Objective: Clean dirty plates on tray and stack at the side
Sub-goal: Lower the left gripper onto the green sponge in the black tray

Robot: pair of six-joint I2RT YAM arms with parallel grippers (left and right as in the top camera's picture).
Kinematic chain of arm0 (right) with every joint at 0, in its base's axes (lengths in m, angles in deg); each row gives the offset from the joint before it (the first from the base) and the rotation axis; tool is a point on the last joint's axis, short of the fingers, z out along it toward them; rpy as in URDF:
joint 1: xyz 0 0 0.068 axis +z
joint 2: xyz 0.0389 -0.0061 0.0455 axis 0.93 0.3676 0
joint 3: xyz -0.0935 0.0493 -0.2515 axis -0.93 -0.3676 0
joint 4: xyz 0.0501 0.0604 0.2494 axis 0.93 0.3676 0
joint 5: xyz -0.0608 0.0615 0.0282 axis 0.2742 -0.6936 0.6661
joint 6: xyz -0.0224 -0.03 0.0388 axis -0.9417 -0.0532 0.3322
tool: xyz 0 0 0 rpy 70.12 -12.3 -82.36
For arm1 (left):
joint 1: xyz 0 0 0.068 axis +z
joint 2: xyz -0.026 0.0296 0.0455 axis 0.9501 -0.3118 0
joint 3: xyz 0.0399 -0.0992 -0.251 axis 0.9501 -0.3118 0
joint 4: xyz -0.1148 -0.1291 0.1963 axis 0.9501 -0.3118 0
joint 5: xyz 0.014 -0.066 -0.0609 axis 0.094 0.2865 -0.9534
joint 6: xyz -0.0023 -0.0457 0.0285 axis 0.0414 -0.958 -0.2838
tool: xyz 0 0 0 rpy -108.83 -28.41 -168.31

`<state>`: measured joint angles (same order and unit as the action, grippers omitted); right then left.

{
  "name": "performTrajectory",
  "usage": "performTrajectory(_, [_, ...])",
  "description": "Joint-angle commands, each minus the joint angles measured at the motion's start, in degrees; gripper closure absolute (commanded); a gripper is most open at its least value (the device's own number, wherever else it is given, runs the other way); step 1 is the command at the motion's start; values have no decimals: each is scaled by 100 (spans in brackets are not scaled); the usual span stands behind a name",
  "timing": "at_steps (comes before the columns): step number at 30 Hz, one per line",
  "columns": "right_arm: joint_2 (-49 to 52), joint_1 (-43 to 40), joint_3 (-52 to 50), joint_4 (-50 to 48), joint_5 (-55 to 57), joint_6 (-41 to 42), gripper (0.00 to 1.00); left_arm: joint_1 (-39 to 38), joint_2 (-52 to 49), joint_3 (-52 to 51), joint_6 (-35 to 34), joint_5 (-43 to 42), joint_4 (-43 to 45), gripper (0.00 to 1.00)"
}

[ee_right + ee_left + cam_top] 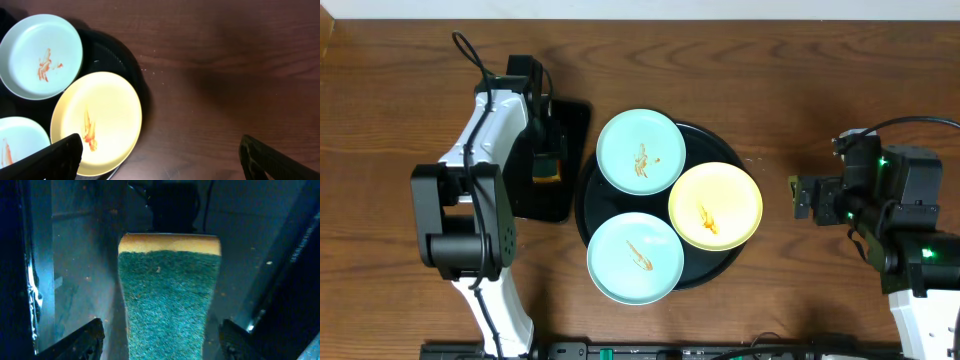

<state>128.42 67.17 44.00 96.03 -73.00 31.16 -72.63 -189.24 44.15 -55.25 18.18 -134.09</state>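
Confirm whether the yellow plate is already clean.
No, the yellow plate shows an orange sauce smear near its middle.

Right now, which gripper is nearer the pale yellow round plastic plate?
Right. The right gripper sits over bare table to the pale yellow plate's right; the left gripper is over the small rectangular black tray, across the large round black tray.

A green-topped yellow sponge (170, 305) lies in a small rectangular black tray (572, 130), centre left on the brown wooden table (800, 80).
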Motion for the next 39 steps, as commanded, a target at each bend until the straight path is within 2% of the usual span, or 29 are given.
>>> performTrajectory(1, [7,48,111,22,-46,0,2,22,-26,-66,61,122,-28,32])
performTrajectory(4, [7,48,111,24,-46,0,2,22,-33,-144,61,122,-7,35])
performTrajectory(26, [7,48,111,66,-46,-2,2,22,-42,-658,63,120,310,35])
performTrajectory(28, [7,48,111,63,-46,-2,2,22,-39,-662,61,120,319,42])
performTrajectory(34, [7,50,111,72,-46,-2,2,22,-39,-662,59,116,404,75])
performTrajectory(39, [7,48,111,85,-46,0,2,22,-39,-662,59,118,424,81])
